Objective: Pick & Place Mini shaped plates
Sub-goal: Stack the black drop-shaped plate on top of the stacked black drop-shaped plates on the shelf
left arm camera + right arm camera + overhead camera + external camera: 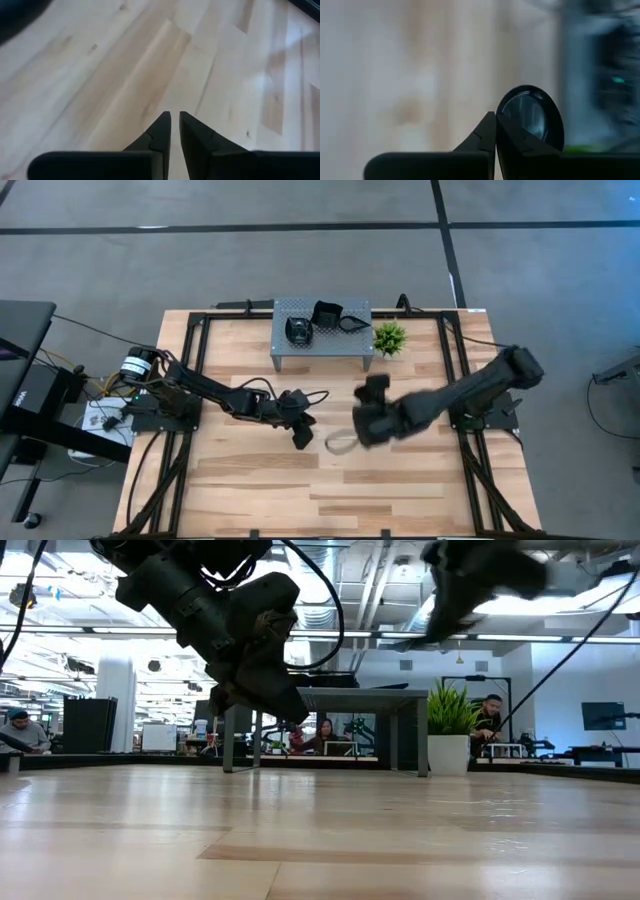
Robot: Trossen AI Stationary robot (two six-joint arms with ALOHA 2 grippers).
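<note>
My right gripper (496,117) hangs above the middle of the table (365,425), shut on one small round glossy black plate (532,117). My right arm's cable loop shows as a faint blurred ring (340,442) in the high view. More black mini plates (298,330) (327,313) rest on a small grey stand (322,348) near the table's far edge. My left gripper (175,116) hovers over bare wood left of centre (302,435), shut and empty. In the low view it hangs clear of the table (285,705). My right gripper pinches the round plate by its rim (506,124) between the two fingers. The plate stands on edge beside the fingertips, its hollow face toward the wrist camera. It is lifted clear of the table.
A small green potted plant (389,337) stands right of the grey stand (360,700). Black frame rails (195,370) run along the table's left and right sides. Bare wood (330,490) fills the near half. People sit in the room beyond the table (488,715).
</note>
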